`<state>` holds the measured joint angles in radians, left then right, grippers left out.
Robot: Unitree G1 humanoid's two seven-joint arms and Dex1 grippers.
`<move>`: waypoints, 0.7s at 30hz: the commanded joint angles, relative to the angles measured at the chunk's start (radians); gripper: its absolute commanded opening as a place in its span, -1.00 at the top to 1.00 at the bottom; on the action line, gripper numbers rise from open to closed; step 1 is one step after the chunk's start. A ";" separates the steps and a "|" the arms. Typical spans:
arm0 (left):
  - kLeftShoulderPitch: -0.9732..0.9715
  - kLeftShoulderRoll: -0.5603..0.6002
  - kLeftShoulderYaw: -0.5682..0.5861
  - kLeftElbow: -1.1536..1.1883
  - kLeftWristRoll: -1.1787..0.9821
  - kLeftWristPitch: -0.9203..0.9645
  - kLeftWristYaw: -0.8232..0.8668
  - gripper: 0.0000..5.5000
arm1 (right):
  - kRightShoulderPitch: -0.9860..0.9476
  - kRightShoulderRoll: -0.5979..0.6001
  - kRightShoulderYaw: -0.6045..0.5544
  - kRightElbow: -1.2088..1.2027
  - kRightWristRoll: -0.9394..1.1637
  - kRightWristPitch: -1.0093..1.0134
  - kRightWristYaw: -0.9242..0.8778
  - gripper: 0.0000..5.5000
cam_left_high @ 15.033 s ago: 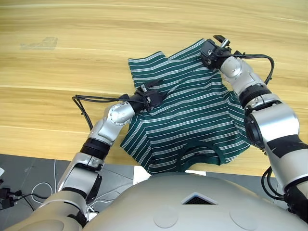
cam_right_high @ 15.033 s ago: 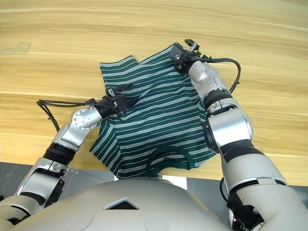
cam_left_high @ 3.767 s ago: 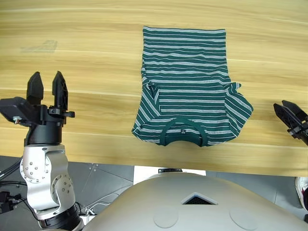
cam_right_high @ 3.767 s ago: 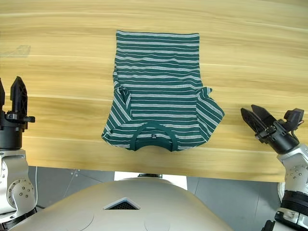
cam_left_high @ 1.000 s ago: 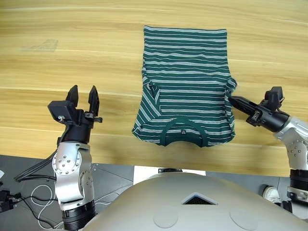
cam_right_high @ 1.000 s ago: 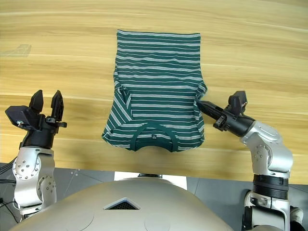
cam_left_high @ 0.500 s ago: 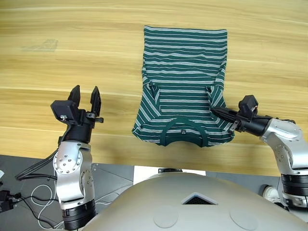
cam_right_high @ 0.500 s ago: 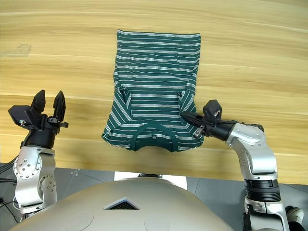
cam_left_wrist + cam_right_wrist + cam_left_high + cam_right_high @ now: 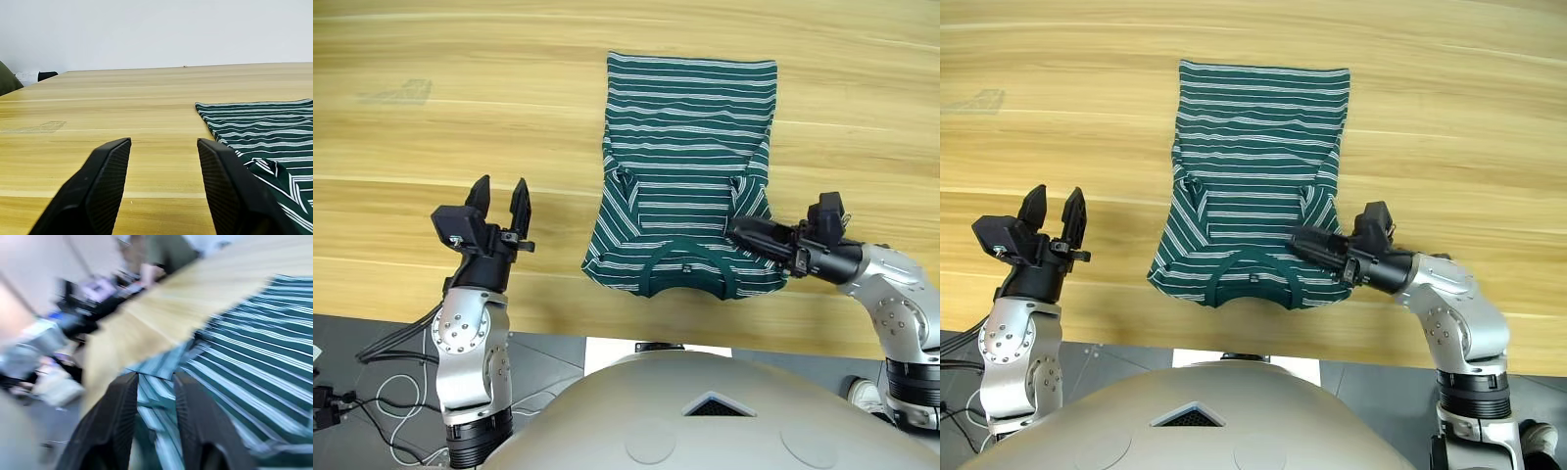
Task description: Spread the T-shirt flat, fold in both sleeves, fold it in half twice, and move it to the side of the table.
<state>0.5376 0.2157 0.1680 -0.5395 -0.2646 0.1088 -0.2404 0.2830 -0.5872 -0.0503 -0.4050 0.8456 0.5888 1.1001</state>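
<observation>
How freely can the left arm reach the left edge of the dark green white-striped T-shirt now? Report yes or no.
Probably yes: the open left gripper hovers beside the T-shirt, with just light wooden table between them; the right gripper sits on the opposite side.

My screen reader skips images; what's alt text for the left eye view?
A green striped T-shirt lies flat on a wooden table, collar toward the robot, right sleeve folded in. The right gripper sits over that sleeve beside the collar. The left gripper, open, points up, apart from the shirt.
</observation>
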 commanded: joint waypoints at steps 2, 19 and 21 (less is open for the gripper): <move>-0.005 0.066 0.015 -0.033 0.029 0.002 -0.045 0.08 | -0.067 0.036 -0.107 0.065 -0.012 -0.094 -0.057 0.15; -0.195 0.798 -0.173 0.376 0.979 -0.781 -0.152 0.08 | -0.403 -0.323 0.086 1.024 -1.062 -1.984 -0.035 0.15; -0.226 0.796 -0.236 0.408 1.057 -0.846 -0.124 0.08 | -0.453 -0.341 0.128 1.126 -1.143 -2.090 -0.054 0.15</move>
<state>0.3759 0.9435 0.0590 -0.2009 0.6140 -0.5855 -0.3962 -0.0560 -0.8163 -0.0230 0.5269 -0.1145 -1.2079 1.0161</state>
